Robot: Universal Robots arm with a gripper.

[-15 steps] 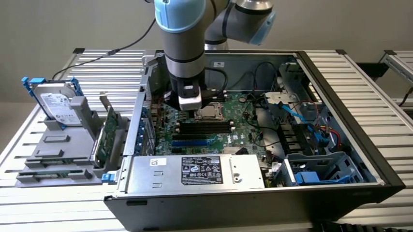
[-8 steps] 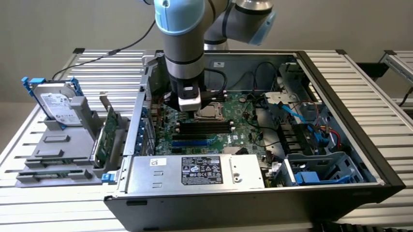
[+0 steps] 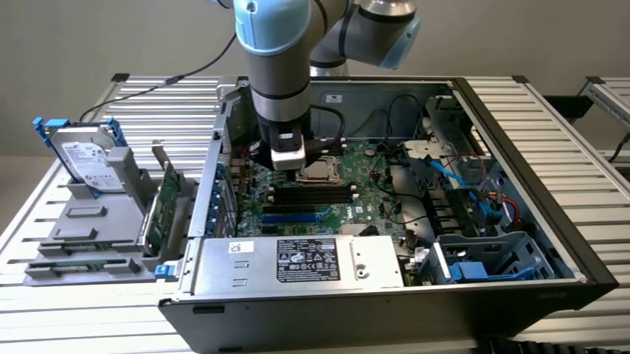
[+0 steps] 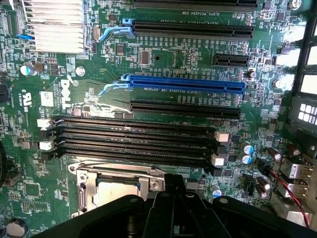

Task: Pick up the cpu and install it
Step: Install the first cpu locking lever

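My black gripper (image 3: 295,164) hangs jaws together, holding nothing, over the open computer case (image 3: 512,133) at centre frame in the exterior view. The small flat silver cpu (image 4: 115,191) lies in its metal-framed socket (image 4: 81,191) beside the long black memory slots (image 4: 133,141); seating looks done, the latch state unclear

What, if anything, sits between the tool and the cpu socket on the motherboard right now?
Nothing visible does. The tool hangs just beside the silver metal-framed cpu socket inside the open computer case. In the wrist view the socket frame lies just left of the tool, beside the long black memory slots, with no cable crossing it.
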